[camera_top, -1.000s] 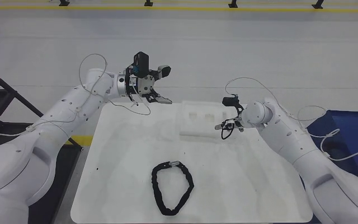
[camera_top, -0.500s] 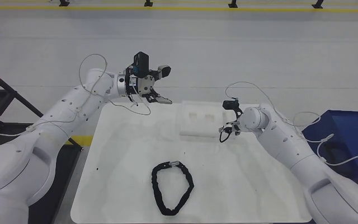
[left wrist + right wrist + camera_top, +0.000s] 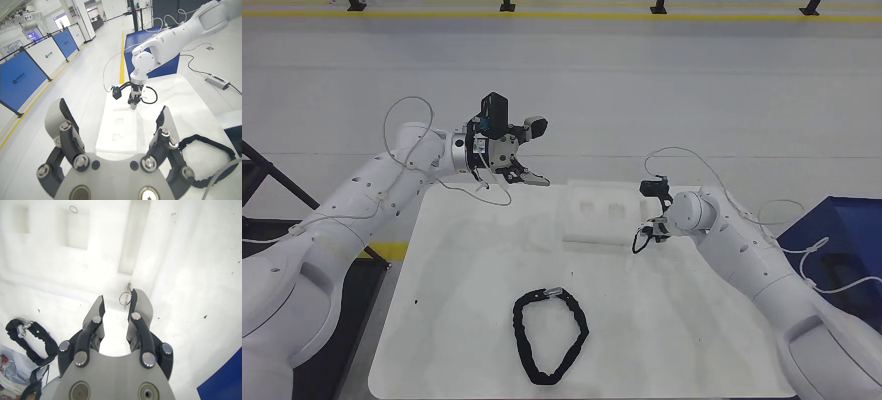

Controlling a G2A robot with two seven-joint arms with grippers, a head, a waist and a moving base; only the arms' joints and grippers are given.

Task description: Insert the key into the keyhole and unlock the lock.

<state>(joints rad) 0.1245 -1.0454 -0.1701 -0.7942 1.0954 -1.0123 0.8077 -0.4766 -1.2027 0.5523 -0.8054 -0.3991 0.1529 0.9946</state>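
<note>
Since a second ago the right arm has drawn in and come lower at the near right corner of the white foam block [image 3: 592,215], while the left arm has kept its place over the far left corner of the table [image 3: 462,300]. On that arm the right gripper [image 3: 118,294] is closing its fingers with the key ring between them; the key [image 3: 126,298], on its ring [image 3: 122,298], lies on the table against the foam block's edge, just beside one fingertip, though whether it touches I cannot tell. Over at the far corner the left gripper [image 3: 112,106] is spread wide and holds nothing. Near the table's front edge the chain lock [image 3: 550,335] lies in a closed loop, well apart from the key, with its keyhole [image 3: 22,334] bare. By my judgement the task is barely begun: the key is not yet gripped, and the grasp, the carry to the lock, the insertion and the turn are all left to do
</note>
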